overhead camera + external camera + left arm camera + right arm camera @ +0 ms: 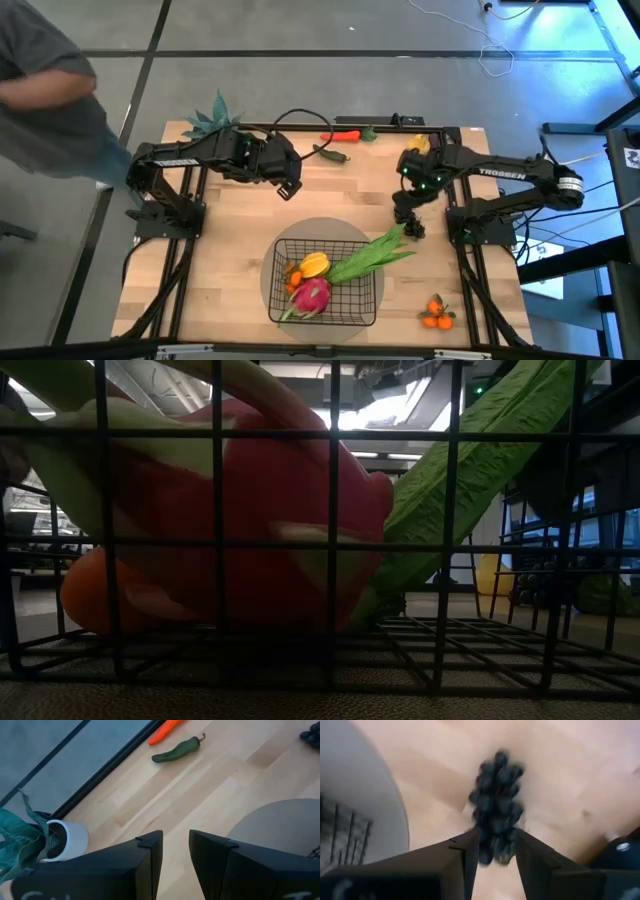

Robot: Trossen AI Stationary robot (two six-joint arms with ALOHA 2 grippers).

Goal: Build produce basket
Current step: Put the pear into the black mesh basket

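Grape bunch (496, 807) lies on the bare tabletop just off the basket's (325, 318) far right corner, near the tip of the leafy stalks (372, 256). Long axis runs straight out from the right gripper (495, 851), the near end lying well below its part-open fingers; nothing is clamped. Right arm is much the nearer. Judgement: the bunch must be closed on, then carried toward the basket, which already holds dragon fruit (311, 295) and star fruit (314, 264). Left gripper (175, 857), fingers parted and empty, waits by the green pepper (177, 751).
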